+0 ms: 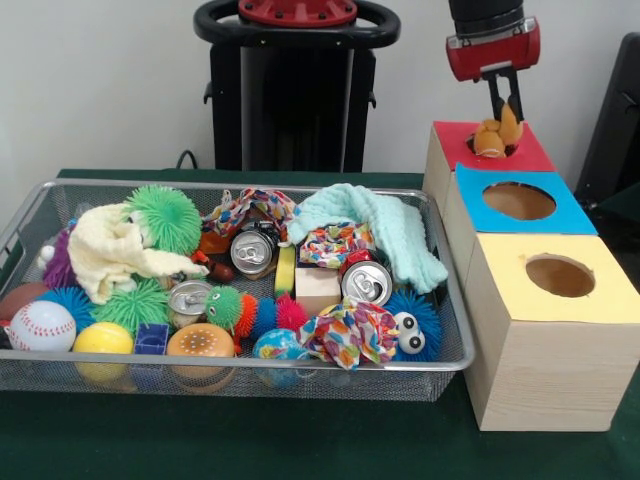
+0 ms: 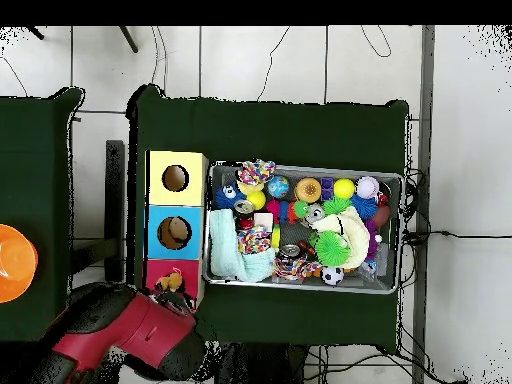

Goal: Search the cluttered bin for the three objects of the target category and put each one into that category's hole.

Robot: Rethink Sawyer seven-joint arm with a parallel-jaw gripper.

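Your gripper [image 1: 503, 118] hangs over the red-topped box [image 1: 455, 140], the farthest of three wooden boxes in a row, with its fingers clamped on an orange-and-tan toy [image 1: 495, 137] that sits right at the red box's hole. You can't tell what the toy is, only that it's lumpy and partly down in the opening. From overhead the same toy [image 2: 170, 283] shows at the red box [image 2: 160, 270] with the red arm [image 2: 120, 335] coming in from the bottom. Next in the row is the blue-topped box [image 1: 475, 200], then the yellow-topped box [image 1: 510, 290], both with open round holes. Beside them the wire bin [image 1: 20, 225] is packed: green spiky ball [image 1: 165, 217], cream cloth [image 1: 110, 250], mint cloth [image 1: 385, 225], three soda cans [image 1: 252, 250] [image 1: 366, 282], baseball [image 1: 42, 325], yellow ball [image 1: 102, 338], blue googly-eyed puffer [image 1: 412, 325], patterned fabric bundle [image 1: 345, 332]. The bin rests on the green tablecloth [image 1: 300, 440].
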